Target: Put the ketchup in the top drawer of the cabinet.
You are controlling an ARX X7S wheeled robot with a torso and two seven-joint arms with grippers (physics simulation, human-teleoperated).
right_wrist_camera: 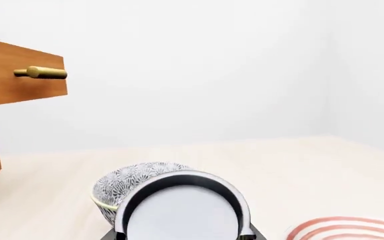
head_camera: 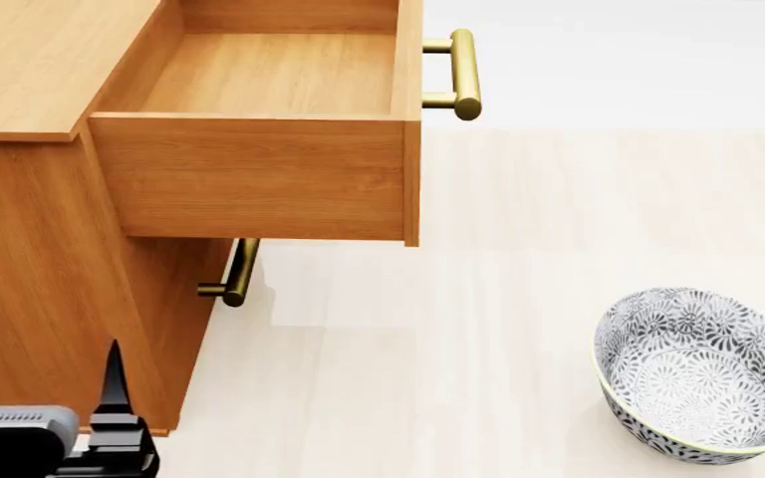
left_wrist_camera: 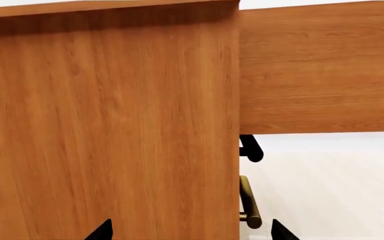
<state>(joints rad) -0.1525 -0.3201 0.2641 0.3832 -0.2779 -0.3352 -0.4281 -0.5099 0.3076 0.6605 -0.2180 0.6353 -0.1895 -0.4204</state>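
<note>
The cabinet [head_camera: 37, 279] stands at the left of the head view. Its top drawer [head_camera: 270, 75] is pulled out and nothing shows inside it; its brass handle [head_camera: 460, 75] faces right. In the right wrist view the ketchup's round silver lid [right_wrist_camera: 182, 212] fills the space between the dark jaws of my right gripper [right_wrist_camera: 184, 236], which looks shut on it; the red label is hidden. That gripper and the ketchup are out of the head view. My left gripper [head_camera: 40, 383] is open and empty beside the cabinet's side [left_wrist_camera: 112, 130], and it also shows in the left wrist view [left_wrist_camera: 192, 232].
A grey-patterned bowl [head_camera: 701, 373] sits on the pale floor at the right, and shows just behind the tin [right_wrist_camera: 128, 182]. The lower drawer's brass handle [head_camera: 236, 274] is under the open drawer. A red-ringed white object [right_wrist_camera: 349, 227] lies near the tin.
</note>
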